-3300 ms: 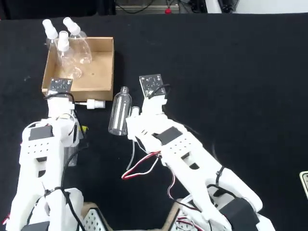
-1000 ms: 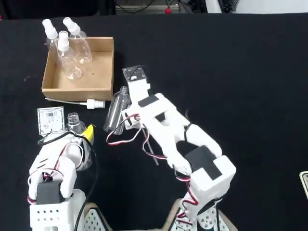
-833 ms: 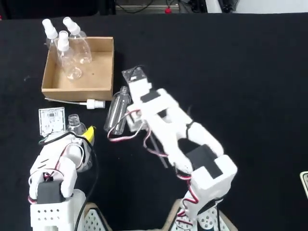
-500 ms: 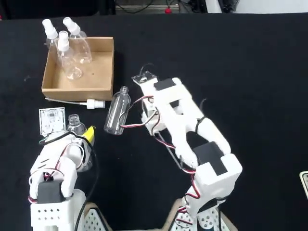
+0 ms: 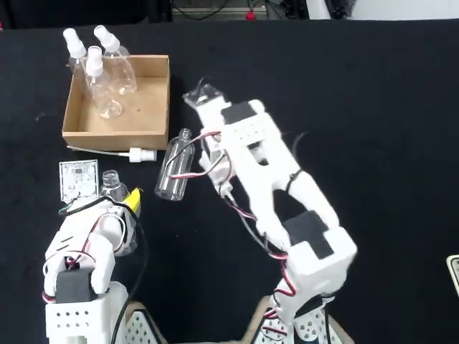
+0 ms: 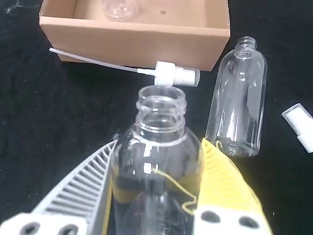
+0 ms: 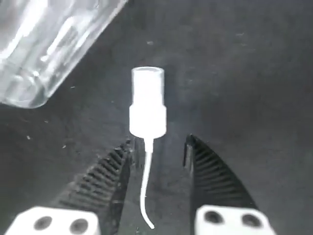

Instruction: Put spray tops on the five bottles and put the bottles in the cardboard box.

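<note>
My left gripper (image 6: 159,196) is shut on a clear uncapped bottle (image 6: 159,147), held upright near the table's front left (image 5: 111,188). A second uncapped bottle (image 5: 176,166) lies on its side just beside the cardboard box (image 5: 147,127). One spray top (image 6: 171,76) with a long tube lies along the box's front wall. My right gripper (image 7: 157,149) is open and low over another spray top (image 7: 147,105) next to the lying bottle (image 7: 44,44); the top's tube runs between the fingers. Three capped bottles (image 5: 104,64) lean in the box.
The black tabletop (image 5: 373,107) spreads wide to the right of the right arm (image 5: 251,143). The small white square beside the held bottle is the left arm's camera board. The box stands at the back left.
The left arm drew back from the box to the front left, bottle in its gripper. The right arm's wrist swung beside the lying bottle and now points down over the loose spray top.
</note>
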`<state>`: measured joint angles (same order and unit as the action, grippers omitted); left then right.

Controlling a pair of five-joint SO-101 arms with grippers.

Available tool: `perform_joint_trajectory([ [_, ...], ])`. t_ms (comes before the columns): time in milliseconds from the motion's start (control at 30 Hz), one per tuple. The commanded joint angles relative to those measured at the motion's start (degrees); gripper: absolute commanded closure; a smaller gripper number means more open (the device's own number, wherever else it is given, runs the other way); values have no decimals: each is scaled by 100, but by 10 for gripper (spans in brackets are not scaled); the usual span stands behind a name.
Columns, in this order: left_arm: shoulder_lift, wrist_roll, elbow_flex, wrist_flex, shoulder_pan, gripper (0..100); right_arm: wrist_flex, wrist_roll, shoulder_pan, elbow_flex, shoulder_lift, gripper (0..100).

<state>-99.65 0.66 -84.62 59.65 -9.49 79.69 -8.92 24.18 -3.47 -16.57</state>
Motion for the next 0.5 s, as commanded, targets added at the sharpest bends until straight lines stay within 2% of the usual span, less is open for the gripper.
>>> perform_joint_trajectory([
  [0, -26, 70, 66, 0, 48, 841, -413, 132, 123, 163, -268, 838],
  [400, -62, 97, 13, -18, 57, 840, -501, 220, 88, 479, -1314, 845],
  [467, -62, 97, 13, -9, 57, 839, -501, 220, 18, 470, -1200, 887],
])
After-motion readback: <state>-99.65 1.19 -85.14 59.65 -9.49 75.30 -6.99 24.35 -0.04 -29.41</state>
